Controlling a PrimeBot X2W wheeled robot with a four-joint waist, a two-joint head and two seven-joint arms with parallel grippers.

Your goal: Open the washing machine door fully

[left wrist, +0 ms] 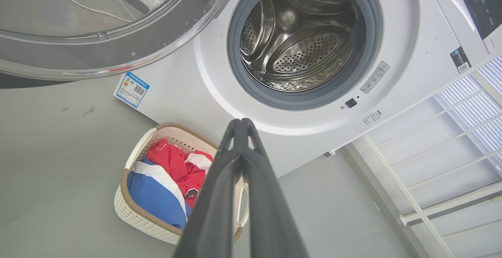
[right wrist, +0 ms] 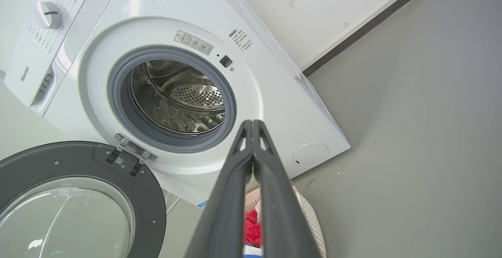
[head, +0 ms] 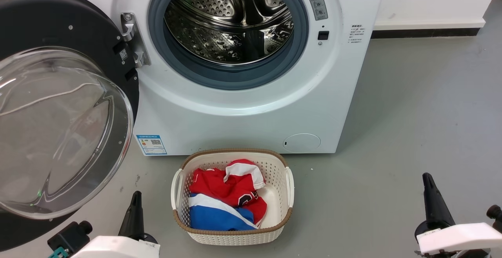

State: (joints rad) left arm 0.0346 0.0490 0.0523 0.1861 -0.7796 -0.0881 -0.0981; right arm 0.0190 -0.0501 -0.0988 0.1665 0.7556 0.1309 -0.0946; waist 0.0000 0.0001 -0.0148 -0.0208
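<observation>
In the head view, the large round glossy black washing machine door (head: 47,22) stands swung wide, left of the big white front-loading washing machine (head: 243,113), seemingly fully open. Left wrist view: the left gripper (left wrist: 241,122) is pinched together, empty, well apart from the door. Right wrist view: the right gripper (right wrist: 252,122) is likewise, probably because nothing needs holding.

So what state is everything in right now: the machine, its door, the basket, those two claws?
washing machine door: swung wide open on its hinge, to the left.
washing machine: front opening uncovered.
drum: empty.
laundry basket: upright on the floor, holding red, white and blue clothes.
left claw: shut, holding nothing.
right claw: shut, holding nothing.
</observation>
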